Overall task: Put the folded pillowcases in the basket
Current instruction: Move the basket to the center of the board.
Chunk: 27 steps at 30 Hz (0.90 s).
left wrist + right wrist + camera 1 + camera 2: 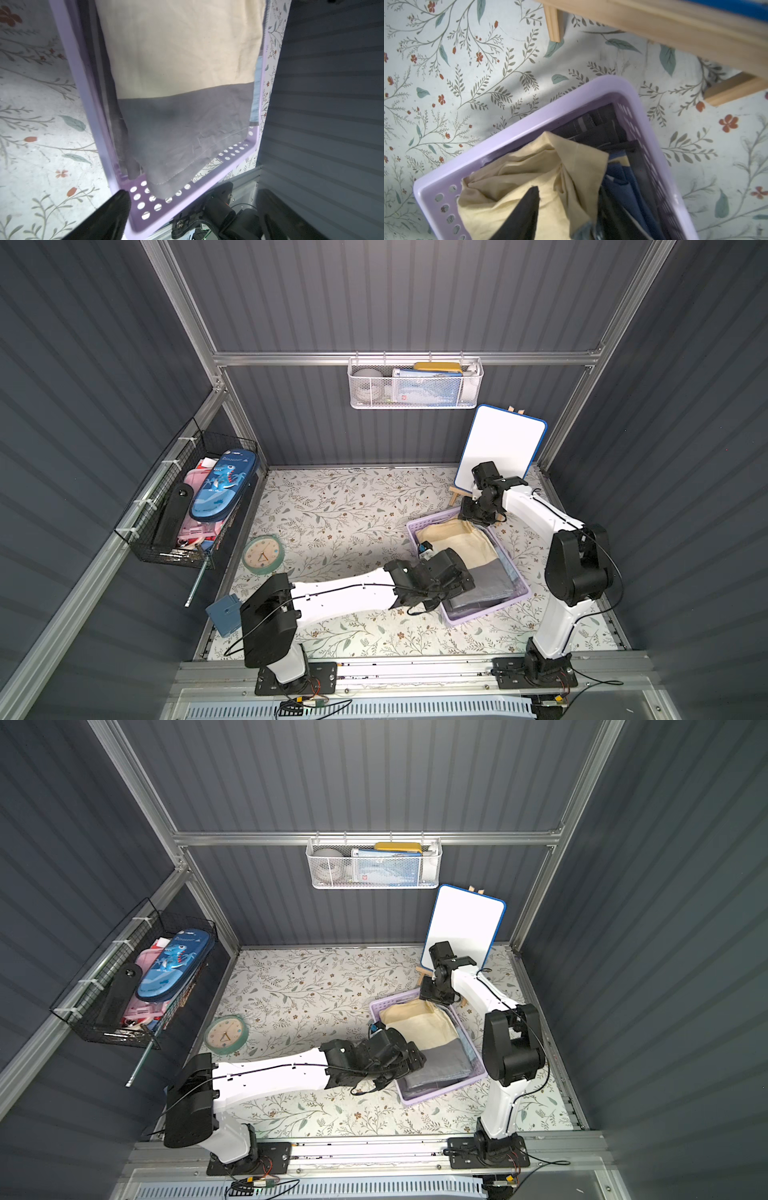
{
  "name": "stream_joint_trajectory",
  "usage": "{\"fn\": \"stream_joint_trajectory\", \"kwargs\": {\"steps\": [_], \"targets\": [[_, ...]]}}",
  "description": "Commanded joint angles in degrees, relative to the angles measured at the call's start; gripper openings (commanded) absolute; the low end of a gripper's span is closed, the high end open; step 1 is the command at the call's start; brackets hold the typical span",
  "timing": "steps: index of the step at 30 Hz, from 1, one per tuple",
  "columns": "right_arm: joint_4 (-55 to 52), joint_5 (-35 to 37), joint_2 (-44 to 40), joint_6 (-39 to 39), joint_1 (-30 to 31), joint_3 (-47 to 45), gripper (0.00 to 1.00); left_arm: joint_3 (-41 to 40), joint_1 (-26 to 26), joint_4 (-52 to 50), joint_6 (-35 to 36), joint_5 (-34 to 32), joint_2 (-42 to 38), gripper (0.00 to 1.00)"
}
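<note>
The lavender basket (490,610) (440,1090) stands on the floral mat at the right. The folded pillowcase (461,543) (419,1027), cream with a grey band, lies inside it on darker cloths. My left gripper (463,583) (197,216) hovers over the basket's near left corner, open wide with nothing between its fingers. In the left wrist view the pillowcase (176,72) fills the basket (87,83). My right gripper (478,518) (569,216) is at the far corner of the basket (529,122), its jaws apart around a bunched cream fold of the pillowcase (500,193).
A whiteboard on a wooden easel (500,448) stands just behind the basket, close to my right wrist. A round clock (263,554) and a blue box (224,614) lie at the left. A black wire basket (187,506) and a white mesh basket (415,383) hang on the walls.
</note>
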Motion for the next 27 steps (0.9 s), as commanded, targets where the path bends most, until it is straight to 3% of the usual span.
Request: {"fn": "stream_joint_trajectory", "kwargs": {"steps": [1,6,9,14,15,21,27], "targets": [[-0.4,3.7,-5.1,0.1,0.1,0.3,0.57,1.6,-0.3,-6.6,0.3,-4.1,-5.2,0.99],[-1.8,10.9,-11.4,-0.4,0.1,-1.3,0.61,-0.8,1.3,-7.6,2.4,-6.9,-8.6,0.98],[-3.5,12.5,-15.8,0.8,0.0,-3.2,0.62,-2.5,2.9,-6.9,3.5,-6.8,-8.2,0.89],[1.1,6.5,-26.5,3.6,0.1,-13.4,0.6,-3.6,6.8,-2.7,7.8,-3.0,-4.6,0.48],[2.2,6.0,-28.1,4.3,0.1,-15.2,0.6,-2.9,7.2,-3.1,8.0,-3.0,-3.4,0.44],[2.1,3.2,-34.5,4.5,0.1,-20.4,0.58,-0.3,9.2,-1.8,12.6,-0.8,4.3,0.54],[-0.8,3.4,-36.4,4.1,0.1,-20.8,0.57,-0.8,9.3,-2.2,12.1,0.2,8.1,0.56]]}}
